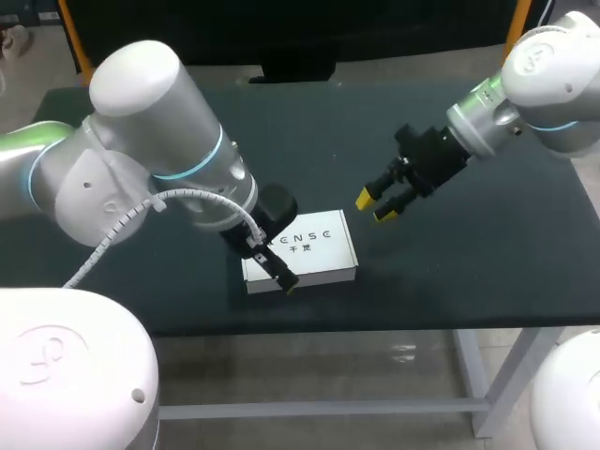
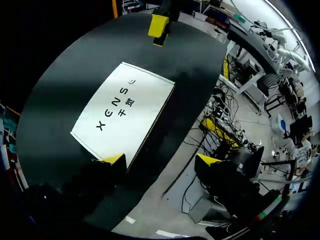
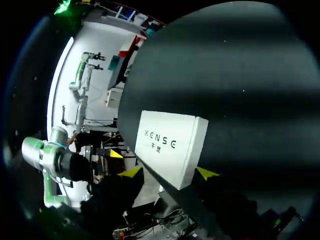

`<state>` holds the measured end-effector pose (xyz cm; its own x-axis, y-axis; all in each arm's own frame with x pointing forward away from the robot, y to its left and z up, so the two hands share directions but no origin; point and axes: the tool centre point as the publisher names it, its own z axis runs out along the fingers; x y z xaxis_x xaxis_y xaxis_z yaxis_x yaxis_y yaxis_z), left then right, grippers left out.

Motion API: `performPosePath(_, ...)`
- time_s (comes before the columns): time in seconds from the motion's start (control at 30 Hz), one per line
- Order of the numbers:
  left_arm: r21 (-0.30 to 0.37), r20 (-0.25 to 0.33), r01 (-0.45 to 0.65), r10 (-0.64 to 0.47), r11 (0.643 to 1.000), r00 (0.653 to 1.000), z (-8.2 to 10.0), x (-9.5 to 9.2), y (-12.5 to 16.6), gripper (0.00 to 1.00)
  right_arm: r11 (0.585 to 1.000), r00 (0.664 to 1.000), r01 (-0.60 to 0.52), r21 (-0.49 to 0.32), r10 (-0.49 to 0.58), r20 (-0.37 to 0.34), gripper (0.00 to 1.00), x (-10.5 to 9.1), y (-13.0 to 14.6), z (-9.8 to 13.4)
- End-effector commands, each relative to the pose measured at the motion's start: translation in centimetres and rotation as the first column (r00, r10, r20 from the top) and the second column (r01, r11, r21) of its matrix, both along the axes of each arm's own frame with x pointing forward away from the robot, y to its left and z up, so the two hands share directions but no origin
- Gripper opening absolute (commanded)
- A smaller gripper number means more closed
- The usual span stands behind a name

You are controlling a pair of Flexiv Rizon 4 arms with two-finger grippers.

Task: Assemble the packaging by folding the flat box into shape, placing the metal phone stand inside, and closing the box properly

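Box point(image 1: 302, 249) looks folded & shut, flat near the table's point(image 1: 487, 262) 6 o'clock edge, stand unseen so presumably inside; my left gripper point(image 2: 160, 160) is spread at its corner, right gripper point(image 1: 374, 206) spread, hovering at box's 2 o'clock, so I judge we're approx. done.

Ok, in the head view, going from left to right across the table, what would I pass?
Left arm → white box → right gripper, fingers open → right arm. The left gripper overlaps the box, so I left it out.
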<state>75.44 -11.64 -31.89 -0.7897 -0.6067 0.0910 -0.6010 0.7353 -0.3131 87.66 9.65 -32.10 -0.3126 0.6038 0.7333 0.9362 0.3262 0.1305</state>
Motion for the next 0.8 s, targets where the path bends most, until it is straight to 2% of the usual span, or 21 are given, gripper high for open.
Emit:
performPosePath(0.03,0.044,-0.022,-0.108,0.109,0.993,0.994,0.3,-0.9,-1.4,1.00,0.997,0.987,0.072,0.007,-0.072,0.147,1.00,-1.3,-1.8,1.1)
performPosePath(0.1,0.077,-0.051,-0.194,0.198,0.978,0.979,0.3,-1.3,-1.9,1.00,0.990,0.974,0.143,0.008,-0.142,0.176,1.00,-1.0,-2.9,1.6)
performPosePath(0.57,0.077,-0.051,-0.194,0.198,0.978,0.979,0.3,-1.3,-1.9,1.00,0.990,0.974,0.143,0.008,-0.142,0.176,1.00,-1.0,-2.9,1.6)
performPosePath(0.6,0.064,-0.060,-0.221,0.225,0.973,0.972,0.1,-1.5,-2.3,1.00,0.990,0.974,0.143,0.008,-0.142,0.176,1.00,-1.0,-2.9,1.6)
performPosePath(0.63,0.051,-0.075,-0.249,0.252,0.967,0.965,0.0,-1.7,-2.6,1.00,0.985,0.962,0.171,-0.003,-0.166,0.217,1.00,-1.0,-3.2,1.3)
performPosePath(0.67,0.052,-0.065,-0.302,0.305,0.952,0.950,-0.1,-1.9,-2.9,1.00,0.976,0.946,0.217,-0.006,-0.209,0.246,1.00,-0.8,-3.8,1.0)
performPosePath(0.73,0.040,-0.083,-0.356,0.358,0.934,0.930,-0.4,-2.3,-3.4,1.00,0.979,0.926,0.203,0.014,-0.196,0.322,1.00,-0.6,-4.6,0.9)
performPosePath(0.8,0.042,-0.077,-0.431,0.433,0.901,0.898,-0.9,-2.8,-4.1,1.00,0.985,0.891,0.173,0.018,-0.165,0.423,1.00,-0.2,-5.4,0.7)
